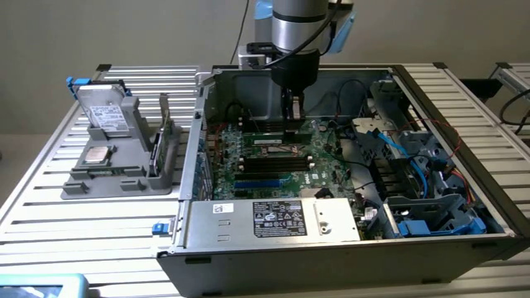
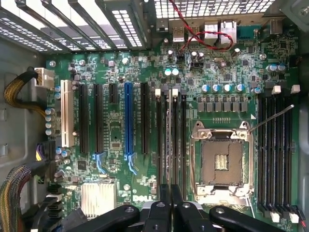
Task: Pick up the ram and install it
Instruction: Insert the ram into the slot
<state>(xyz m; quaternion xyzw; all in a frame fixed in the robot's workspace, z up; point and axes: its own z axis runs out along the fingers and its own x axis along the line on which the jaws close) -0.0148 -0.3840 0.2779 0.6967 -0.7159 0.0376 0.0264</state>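
1. A slatted metal table (image 1: 83,223) carries everything.
2. An open computer case (image 1: 331,264) stands toward its edge on the exterior view's right.
3. A grey parts tray (image 1: 108,183) lies near the opposite edge, beside the case.

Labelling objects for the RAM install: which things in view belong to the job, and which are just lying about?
Job: gripper, shut on the ram; black memory slots; motherboard.
Lying about: hard drive; processor chip; grey tray holding both.
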